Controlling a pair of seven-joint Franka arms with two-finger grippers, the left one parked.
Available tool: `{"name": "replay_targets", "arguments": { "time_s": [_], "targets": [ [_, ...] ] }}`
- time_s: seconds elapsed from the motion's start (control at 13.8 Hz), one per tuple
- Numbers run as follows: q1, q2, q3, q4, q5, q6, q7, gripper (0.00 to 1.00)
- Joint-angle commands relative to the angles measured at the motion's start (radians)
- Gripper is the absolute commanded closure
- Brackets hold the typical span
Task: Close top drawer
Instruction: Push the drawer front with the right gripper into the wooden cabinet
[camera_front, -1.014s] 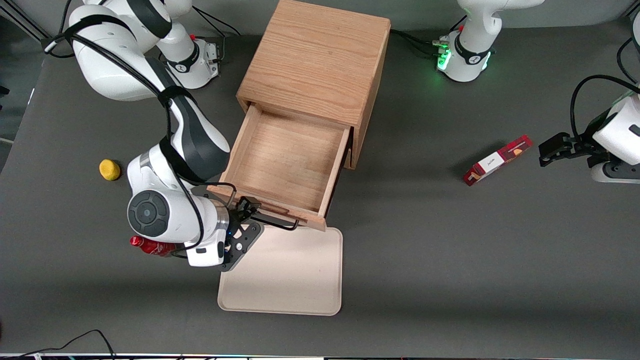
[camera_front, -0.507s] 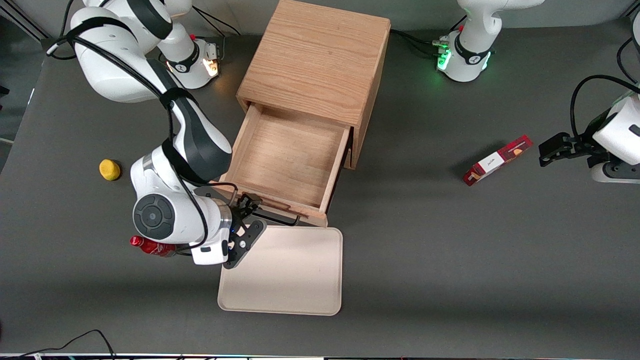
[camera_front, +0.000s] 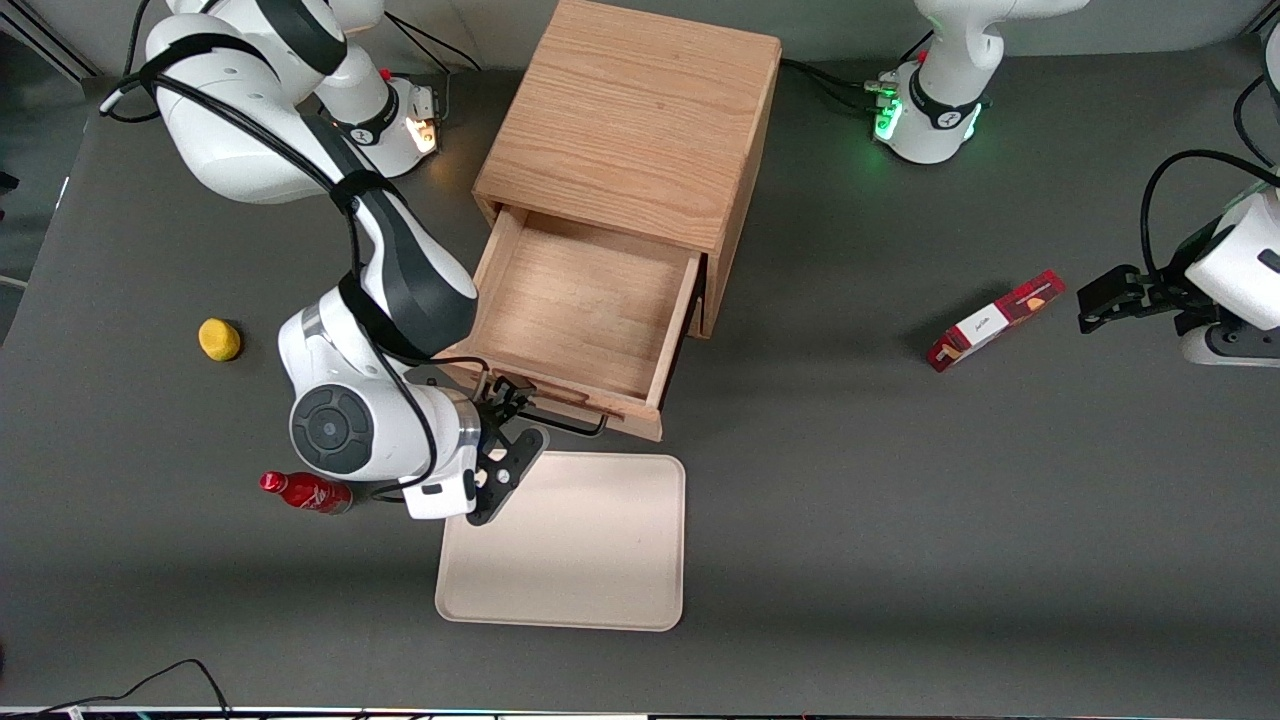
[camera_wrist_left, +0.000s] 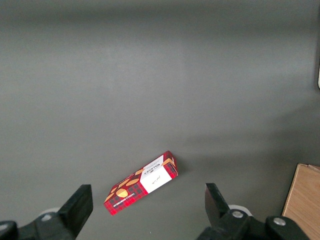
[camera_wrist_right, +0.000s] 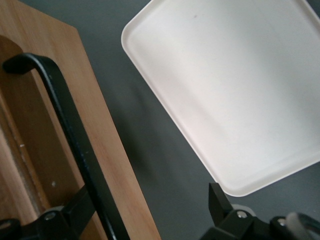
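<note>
The light oak top drawer (camera_front: 575, 310) sticks out of the tall light oak wooden cabinet (camera_front: 630, 120), which stands on the dark grey worktop (camera_front: 900, 500). The drawer is still partly open, and its bare wooden floor shows. Its front panel has a thin black wire handle (camera_front: 560, 425) and a raised wooden strip (camera_front: 560, 393). The black end effector (camera_front: 515, 408) of the right arm is right at the front of the drawer, at the handle. In the right wrist view, the handle (camera_wrist_right: 70, 145) runs between the two black fingers (camera_wrist_right: 220, 202), which stand apart, so the end effector is open around the handle and not squeezing it. Both fingers' tips show at the picture's edge. The white arm hides the corner of the drawer front nearest to it. A flat cream plastic tray (camera_front: 570, 545) lies just in front of the drawer, near but apart from it. A small red bottle (camera_front: 300, 490) lies on the worktop beside the arm, in full view. A round yellow fruit-like thing (camera_front: 219, 339) sits farther toward the working arm's end of the worktop. A red snack box (camera_front: 995, 320) lies well apart from the cabinet, toward the parked arm's end.
</note>
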Motion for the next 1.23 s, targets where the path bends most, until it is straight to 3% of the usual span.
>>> {"name": "replay_targets", "arguments": {
  "time_s": [0.0,0.43,0.65,1.16],
  "targets": [
    [0.004,-0.023,0.026,-0.038,0.016,-0.006,0.034,0.00],
    [0.004,-0.101,0.049,-0.173,0.021,-0.006,0.048,0.00],
    [0.007,-0.149,0.050,-0.236,0.081,-0.006,0.048,0.00],
    [0.024,-0.207,0.052,-0.343,0.101,-0.006,0.048,0.00]
  ]
}}
